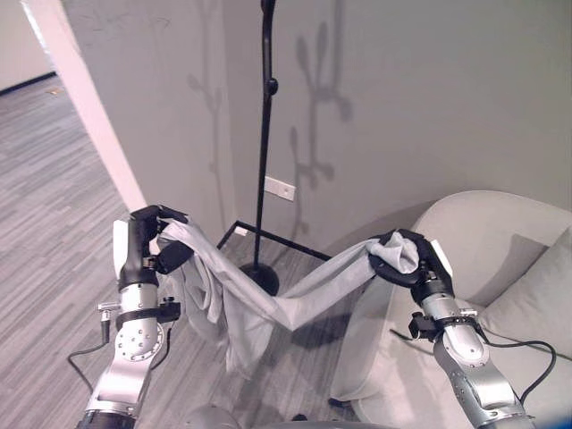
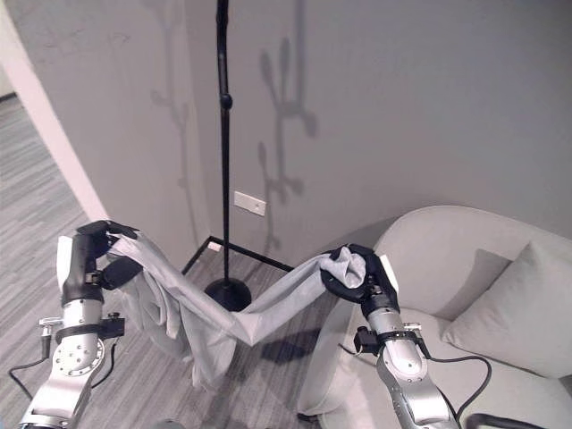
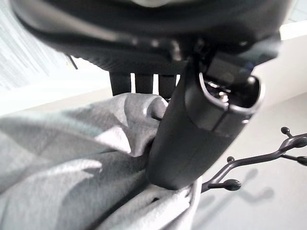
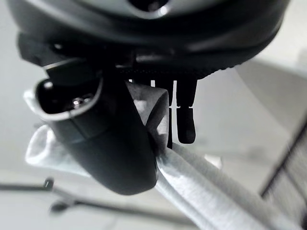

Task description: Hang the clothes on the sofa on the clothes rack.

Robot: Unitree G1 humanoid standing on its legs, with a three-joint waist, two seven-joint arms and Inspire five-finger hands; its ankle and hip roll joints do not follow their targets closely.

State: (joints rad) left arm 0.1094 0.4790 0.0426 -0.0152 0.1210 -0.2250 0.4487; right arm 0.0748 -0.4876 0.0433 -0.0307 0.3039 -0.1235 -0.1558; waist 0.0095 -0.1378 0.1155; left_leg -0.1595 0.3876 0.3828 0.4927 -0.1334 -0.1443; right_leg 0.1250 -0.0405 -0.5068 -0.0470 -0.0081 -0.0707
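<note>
A light grey garment [image 1: 268,304] hangs stretched between my two hands, sagging in the middle with folds dropping toward the floor. My left hand [image 1: 152,241] is shut on its left end, thumb pressed over the cloth [image 3: 72,163]. On the other end, bunched cloth [image 4: 158,115] is pinched inside my shut right hand [image 1: 407,259]. The black clothes rack [image 1: 264,134] stands behind the garment, against the grey wall, its pole rising from a round base [image 1: 259,279]. Its hooks [image 3: 259,163] show in the left wrist view.
A pale grey sofa [image 1: 500,241] with a cushion [image 1: 545,295] sits at the right, under my right arm. A white wall corner [image 1: 89,98] stands at the left, with striped grey floor [image 1: 45,206] beyond. A wall socket [image 1: 280,189] sits low behind the rack.
</note>
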